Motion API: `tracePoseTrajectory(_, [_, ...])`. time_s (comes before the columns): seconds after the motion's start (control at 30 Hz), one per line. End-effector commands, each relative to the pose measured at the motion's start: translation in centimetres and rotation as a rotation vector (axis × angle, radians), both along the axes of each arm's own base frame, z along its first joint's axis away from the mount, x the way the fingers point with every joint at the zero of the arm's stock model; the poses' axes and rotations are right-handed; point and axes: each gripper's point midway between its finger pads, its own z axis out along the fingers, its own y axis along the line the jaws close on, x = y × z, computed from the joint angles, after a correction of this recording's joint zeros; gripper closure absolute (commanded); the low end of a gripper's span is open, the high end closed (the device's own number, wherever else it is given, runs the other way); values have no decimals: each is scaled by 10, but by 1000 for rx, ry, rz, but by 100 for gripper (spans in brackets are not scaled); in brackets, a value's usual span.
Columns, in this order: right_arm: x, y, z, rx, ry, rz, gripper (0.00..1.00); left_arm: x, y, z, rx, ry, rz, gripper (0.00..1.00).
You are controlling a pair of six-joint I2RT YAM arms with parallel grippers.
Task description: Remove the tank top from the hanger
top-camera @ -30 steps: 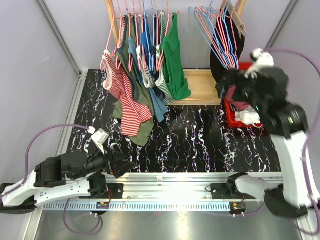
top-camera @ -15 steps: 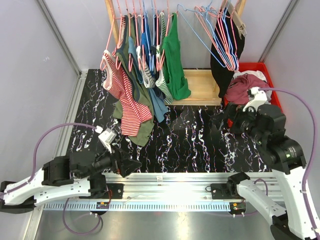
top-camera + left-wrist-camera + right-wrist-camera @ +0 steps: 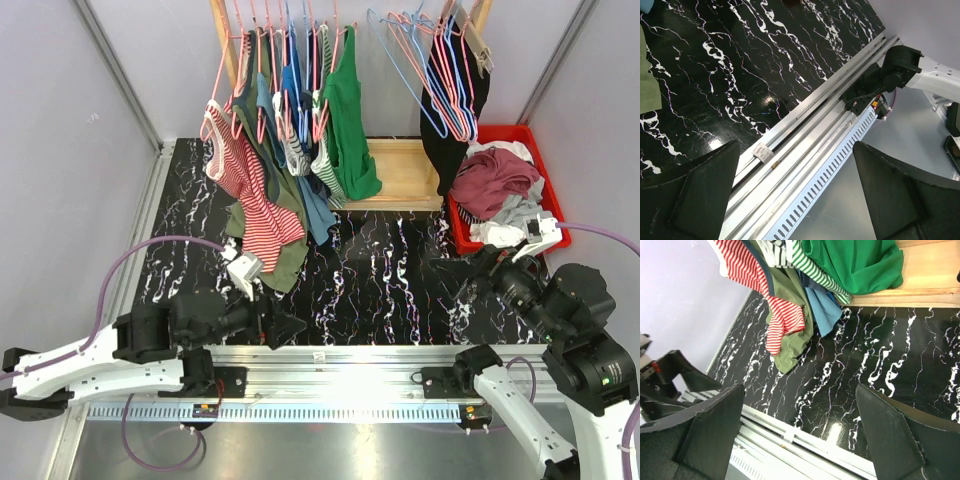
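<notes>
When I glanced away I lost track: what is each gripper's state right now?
Left gripper: open, holding nothing.
Right gripper: open, holding nothing.

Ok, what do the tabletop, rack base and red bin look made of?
Tabletop: black marble-look slab or laminate, I can't tell which. The finish is glossy, with white veins and light reflections. Rack base: pale bare wood, matte, with faint grain. Red bin: probably moulded plastic, going by the uniform colour and thin rim.
</notes>
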Motion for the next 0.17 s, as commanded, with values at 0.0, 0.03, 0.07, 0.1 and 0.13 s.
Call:
tracePoseTrajectory(0.0, [-5,1,16,43,-67,6,0,3,-19,23,-40,-35,-27,1])
tracePoseTrajectory(0.03, [-7,1,17,49,-74,11,0,3,-21,25,-37,-39,-31,1])
tracePoseTrajectory(0.07, [-8,2,18,53,-77,16,0,3,-22,25,-29,-40,-37,1])
tracePoseTrajectory(0.1, [-9,2,19,55,-78,20,0,5,-25,23,-14,-43,-37,1])
tracePoseTrajectory(0.13, [-9,1,18,54,-77,16,0,5,-26,23,-11,-46,-38,1])
